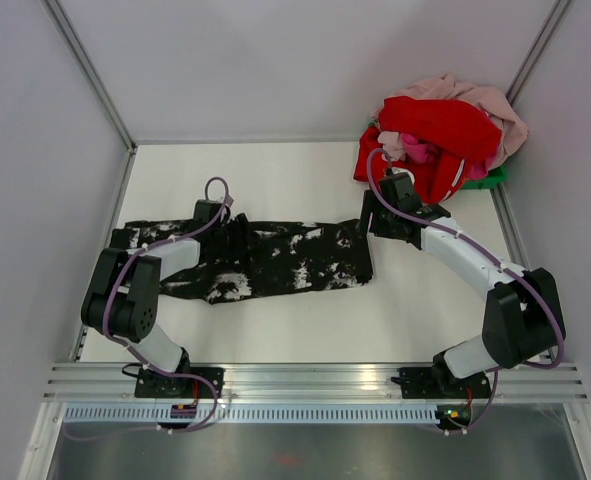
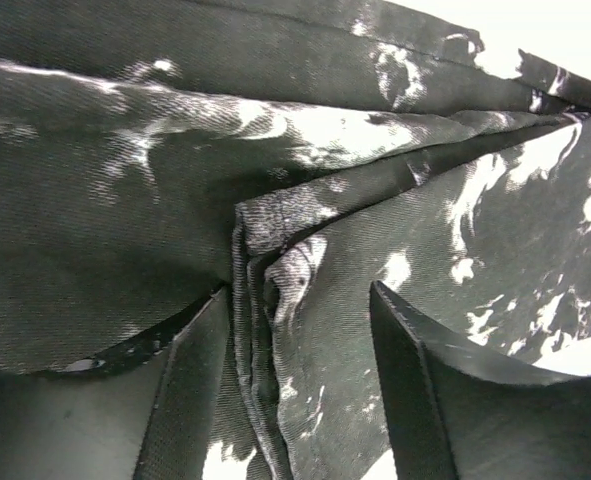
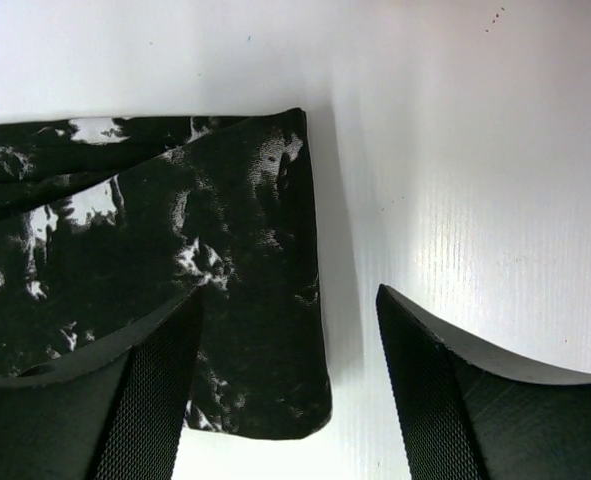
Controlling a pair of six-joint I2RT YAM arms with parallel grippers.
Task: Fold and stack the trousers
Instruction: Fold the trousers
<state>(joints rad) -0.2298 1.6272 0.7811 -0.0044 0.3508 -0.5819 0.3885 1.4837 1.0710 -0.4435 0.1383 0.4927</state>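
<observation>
L tool: jaws partly apart, not clamped on anything. Both fingers are down at the trousers. A raised seam edge of the cloth runs up btwn them, nearer the finger on the left of the wrist view. Can't tell if that pad presses the seam; a clear gap shows beside the other finger. From the top cam, the L tool sits over the far edge of the trousers, near the middle of their length.

R tool: jaws wide apart, holding nothing. It hangs over the right end of the trousers. The squared end of the cloth lies under and btwn the fingers: one finger over fabric, the other over bare counter. Whether it touches the cloth, can't tell.

Trousers: black w/ white blotches, laid flat as one long band. They run left to right across the left and middle of the counter, from beside the L arm to right by the R tool.

Count:
- 1 pr trousers.
- 2 arms, 2 tools, both w/ jaws apart.
- 1 heap of clothes in the far right corner, well apart from the trousers.
- In the heap: 1 red garment w/ white trim at the front, and pink clothes behind (no. of pieces unclear).
- 1 green item showing at the heap's near right edge.
</observation>
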